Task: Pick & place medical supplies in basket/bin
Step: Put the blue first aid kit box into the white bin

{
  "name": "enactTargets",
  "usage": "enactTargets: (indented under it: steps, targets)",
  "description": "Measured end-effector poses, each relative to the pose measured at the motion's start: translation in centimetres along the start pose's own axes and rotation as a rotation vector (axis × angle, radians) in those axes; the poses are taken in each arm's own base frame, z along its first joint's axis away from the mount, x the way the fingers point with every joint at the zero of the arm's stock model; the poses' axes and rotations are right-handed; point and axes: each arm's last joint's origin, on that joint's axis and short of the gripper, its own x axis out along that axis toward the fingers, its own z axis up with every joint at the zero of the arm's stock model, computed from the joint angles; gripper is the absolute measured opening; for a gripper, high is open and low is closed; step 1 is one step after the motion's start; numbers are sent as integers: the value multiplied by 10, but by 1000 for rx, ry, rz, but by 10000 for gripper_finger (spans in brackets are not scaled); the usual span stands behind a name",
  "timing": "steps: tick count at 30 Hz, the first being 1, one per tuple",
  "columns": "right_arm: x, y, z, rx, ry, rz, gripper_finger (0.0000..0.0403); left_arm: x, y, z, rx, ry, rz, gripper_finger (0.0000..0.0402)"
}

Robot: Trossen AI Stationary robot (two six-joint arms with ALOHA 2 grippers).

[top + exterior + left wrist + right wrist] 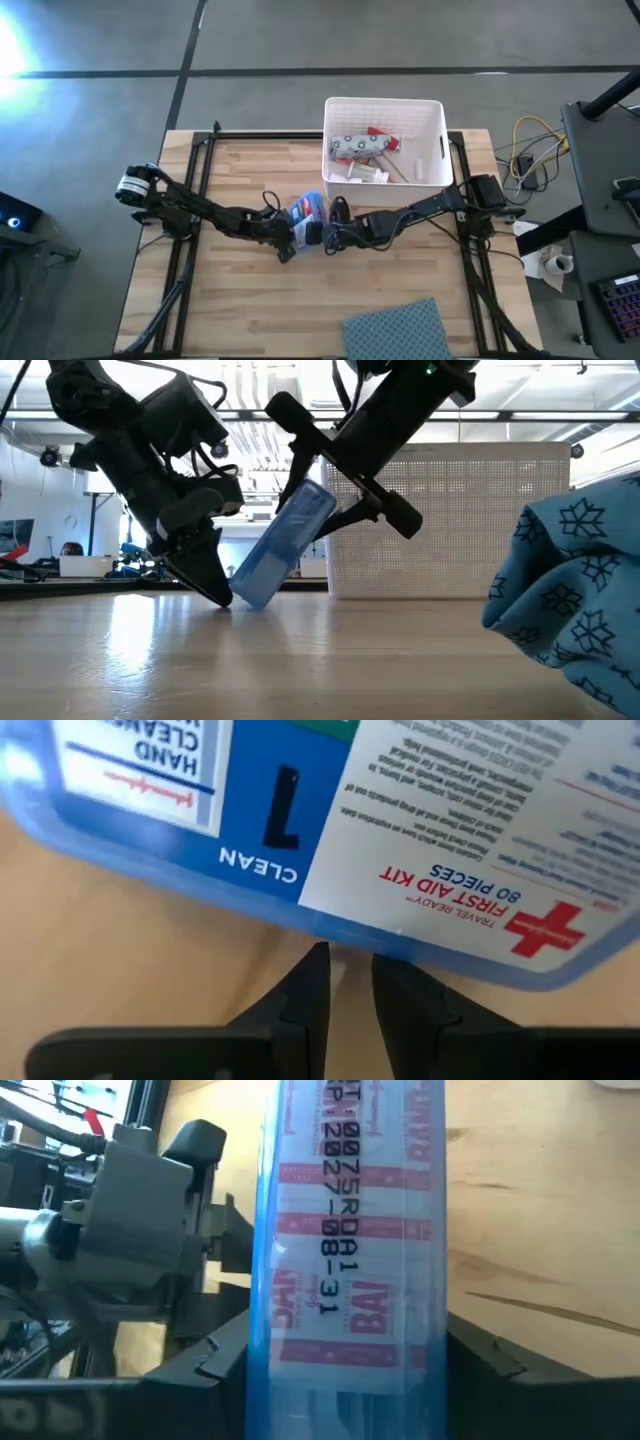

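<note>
A blue translucent first-aid kit box [308, 215] [285, 545] stands tilted at the table's middle, leaning toward the right. My right gripper [348, 1370] [333, 232] reaches in from the right and is shut on its upper part. My left gripper [350, 965] [290, 248] comes from the left with its fingers shut to a slit, low at the kit's bottom end. The white bin [440, 140] [450, 520] stands at the far edge. Inside it lie a white patterned pouch [350, 145], a red pack [380, 133] and white items [365, 172]. My left gripper meets the kit's lower edge [340, 935] with its shut fingertips [212, 588], slanting down from the table's left. Nothing is between its fingers. My right gripper pinches the kit's two broad faces [270, 1350] between its fingers, slanting down from the right, across the box. The kit's narrow printed side faces that wrist. The box is tilted, its lower end [250, 598] on the table.
A blue-grey cloth with a snowflake pattern [395, 330] [570, 590] lies at the near edge, right of centre. Bare wooden tabletop [230, 310] lies to the near left. Black frame rails [200, 160] run along both table sides.
</note>
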Motion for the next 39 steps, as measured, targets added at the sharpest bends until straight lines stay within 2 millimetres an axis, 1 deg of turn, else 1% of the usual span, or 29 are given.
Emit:
enactTargets:
  steps: [3, 5, 9, 13, 15, 19, 21, 23, 25, 27, 29, 31, 34, 36, 39]
  targets:
    - [0, 1, -1, 0, 28, 7, 188, -9, 1, 1, -6, 19, -9, 60]
    - [-2, 1, -4, -20, 37, 10, 181, -18, 2, 2, -23, 20, -3, 60]
    - [-15, 5, -11, -43, 57, 25, 181, -42, 7, 3, -62, 3, 27, 60]
    - [-36, 13, -20, -104, 90, 78, 181, -75, 15, 4, -124, -66, 87, 60]
    - [-51, 18, -23, -159, 101, 122, 181, -91, 20, 5, -162, -109, 108, 60]
    - [-88, 34, -16, -250, 42, 234, 180, -118, 28, 8, -215, -217, 88, 60]
    - [-108, 43, -7, -290, -37, 297, 180, -128, 30, 9, -234, -267, 68, 60]
    - [-128, 49, 7, -288, -145, 328, 180, -136, 31, 11, -250, -304, 43, 60]
    - [-144, 50, 25, -260, -268, 316, 180, -141, 33, 11, -260, -327, 31, 60]
    - [-157, 47, 46, -233, -366, 264, 180, -143, 33, 12, -265, -340, 20, 60]
    - [-163, 39, 69, -208, -419, 195, 180, -144, 33, 12, -266, -341, 18, 60]
    - [-163, 29, 92, -208, -410, 124, 180, -144, 32, 13, -297, -342, 8, 60]
    - [-164, 17, 123, -157, -383, 75, 180, -143, 30, 13, -391, -331, -34, 60]
    - [-162, 9, 141, -156, -383, 32, 180, -143, 28, 14, -430, -321, -62, 60]
    - [-147, -4, 158, -168, -390, -69, 180, -142, 26, 13, -431, -309, -87, 60]
